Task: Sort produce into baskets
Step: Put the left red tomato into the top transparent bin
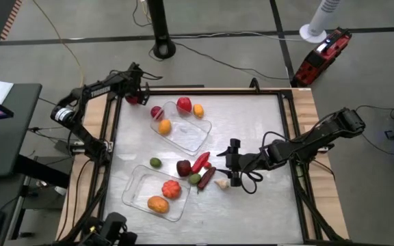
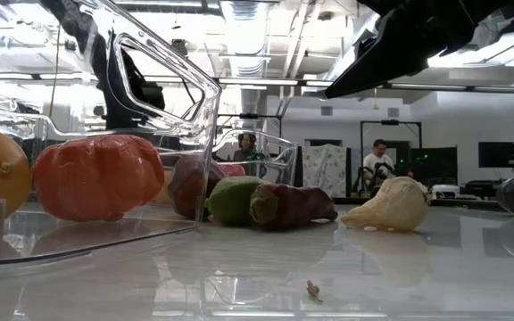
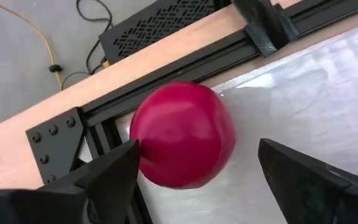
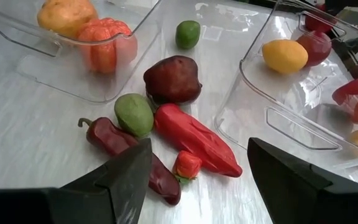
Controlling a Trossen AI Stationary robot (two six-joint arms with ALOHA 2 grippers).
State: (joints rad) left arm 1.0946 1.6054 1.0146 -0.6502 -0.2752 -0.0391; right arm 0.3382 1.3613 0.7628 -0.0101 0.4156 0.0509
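My left gripper (image 1: 139,93) is open at the table's far left corner, its fingers on either side of a round red fruit (image 3: 182,134) that rests on the table. My right gripper (image 1: 232,162) is open and empty, right of the loose pile: a red pepper (image 4: 194,140), a dark maroon pepper (image 4: 129,158), a small red piece (image 4: 187,165), a green piece (image 4: 133,114), a maroon fruit (image 4: 173,79), a green lime (image 4: 188,33) and a whitish garlic (image 1: 222,182). The far clear tray (image 1: 195,137) holds several fruits. The near clear tray (image 1: 135,184) holds two orange pieces. My left gripper has one finger (image 3: 114,171) right beside the red fruit's side (image 3: 143,146); I cannot tell whether it touches. The other finger (image 3: 291,168) stands clear of it. The fingers come slanting down from above, and the fruit sits on the table.
A black frame rail (image 3: 185,62) and a wooden edge run just behind the red fruit. A red tool (image 1: 322,56) and cables lie on the floor beyond the table. People show in the room in the low view (image 2: 380,160). The table's right part (image 1: 265,205) is bare except for a dark rounded item.
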